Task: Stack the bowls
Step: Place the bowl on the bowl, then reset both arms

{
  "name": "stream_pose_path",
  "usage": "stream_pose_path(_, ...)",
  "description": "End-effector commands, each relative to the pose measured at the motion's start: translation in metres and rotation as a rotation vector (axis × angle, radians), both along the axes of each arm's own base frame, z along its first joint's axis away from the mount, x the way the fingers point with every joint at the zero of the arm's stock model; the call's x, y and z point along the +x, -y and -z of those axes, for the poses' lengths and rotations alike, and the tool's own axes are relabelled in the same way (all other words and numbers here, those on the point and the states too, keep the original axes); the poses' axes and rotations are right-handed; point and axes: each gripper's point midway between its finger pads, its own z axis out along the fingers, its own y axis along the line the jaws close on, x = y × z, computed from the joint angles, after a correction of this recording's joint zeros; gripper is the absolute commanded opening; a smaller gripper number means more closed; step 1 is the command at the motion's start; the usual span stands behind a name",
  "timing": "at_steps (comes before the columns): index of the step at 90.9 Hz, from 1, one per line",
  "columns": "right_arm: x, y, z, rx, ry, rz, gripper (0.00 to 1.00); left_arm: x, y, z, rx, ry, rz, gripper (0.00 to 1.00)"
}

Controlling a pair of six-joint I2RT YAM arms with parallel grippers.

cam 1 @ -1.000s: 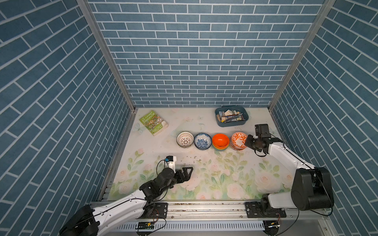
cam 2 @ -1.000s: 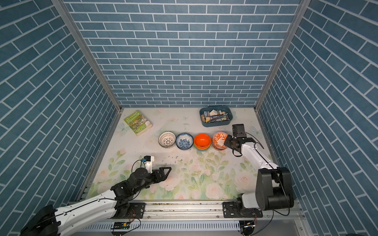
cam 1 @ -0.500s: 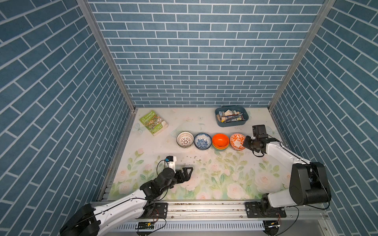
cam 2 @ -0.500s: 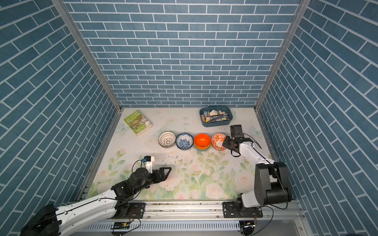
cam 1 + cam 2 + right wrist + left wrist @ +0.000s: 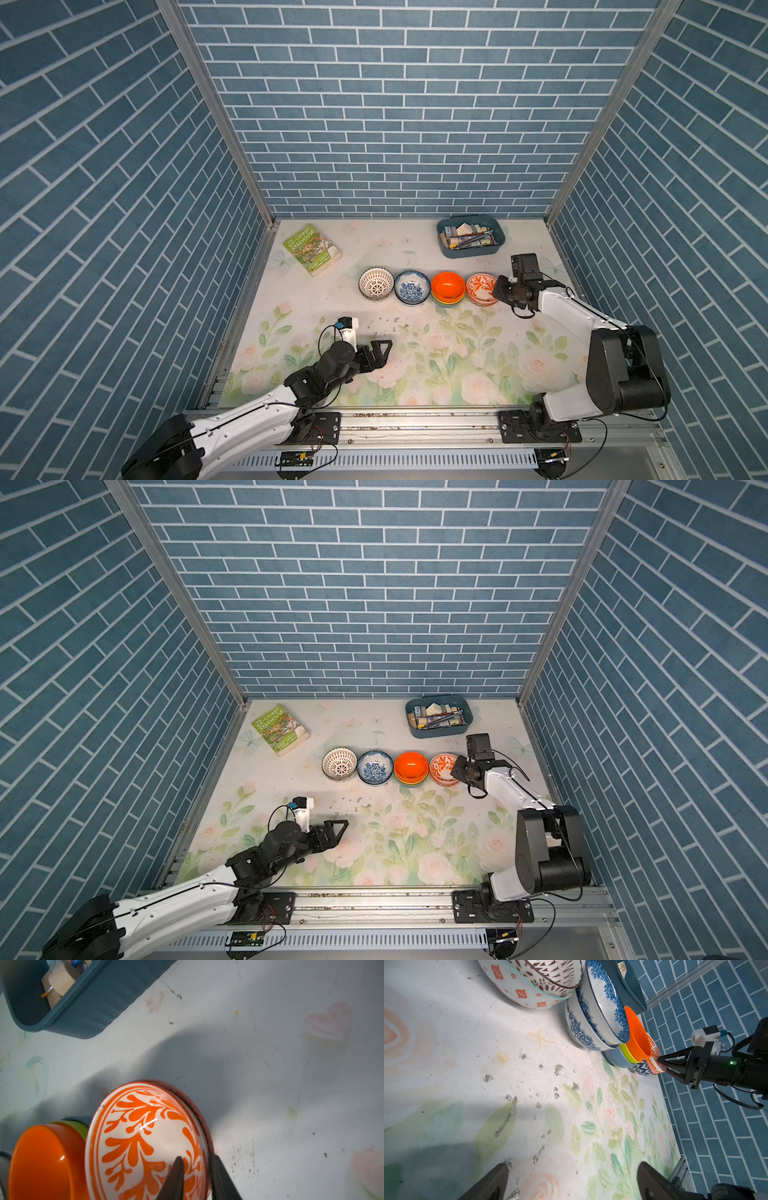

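Note:
Four piles of bowls stand in a row in both top views: the white lattice bowl (image 5: 376,283), a blue-floral bowl (image 5: 412,286), the plain orange bowl (image 5: 447,286) and an orange-patterned bowl (image 5: 481,287). The left wrist view shows the orange bowl (image 5: 637,1036) nested in lime and blue ones. My right gripper (image 5: 196,1159) is open a little, with one finger inside and one outside the rim of the orange-patterned bowl (image 5: 141,1138). My left gripper (image 5: 384,349) is wide open over the mat near the front, holding nothing.
A blue tray (image 5: 471,249) of pencils and blocks sits behind the row at the back right. A green book (image 5: 311,249) lies at the back left. Metal posts and brick-patterned walls close in the floral mat (image 5: 436,357).
My right gripper carried the orange-patterned bowl slightly left and down beside the orange pile, and its jaws have parted from the rim. The left arm has not moved.

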Motion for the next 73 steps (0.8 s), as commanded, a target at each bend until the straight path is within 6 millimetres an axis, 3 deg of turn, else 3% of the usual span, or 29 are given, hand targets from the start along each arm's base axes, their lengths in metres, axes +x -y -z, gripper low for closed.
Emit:
stream_pose_path(1,0.004,-0.005,-0.011,0.003,0.033,-0.02,0.34,0.0,0.0,-0.001,0.01,0.017,0.001,1.0)
stream_pose_path(34,-0.014,0.003,-0.05,-0.005,0.119,0.001,0.44,0.009,-0.008,-0.014,0.065,0.039,-0.043,1.0)
stream_pose_path(40,-0.019,0.007,-0.061,-0.015,0.164,0.007,0.47,0.018,-0.015,-0.027,0.087,0.06,-0.102,1.0)
stream_pose_path(50,-0.023,0.018,-0.075,-0.051,0.25,0.037,0.51,0.031,-0.007,-0.077,0.042,0.223,-0.096,1.0)
stream_pose_path(53,-0.023,0.022,-0.079,-0.062,0.278,0.051,0.54,0.037,-0.013,-0.087,0.056,0.254,-0.139,1.0)
stream_pose_path(62,-0.025,0.035,-0.083,-0.11,0.347,0.094,0.76,0.058,-0.043,-0.116,0.185,0.365,-0.311,1.0)
stream_pose_path(65,-0.025,0.039,-0.084,-0.129,0.376,0.107,0.96,0.063,-0.052,-0.123,0.233,0.399,-0.358,1.0)
stream_pose_path(73,-0.024,0.05,-0.088,-0.185,0.464,0.131,1.0,0.075,-0.094,-0.137,0.411,0.473,-0.579,1.0)
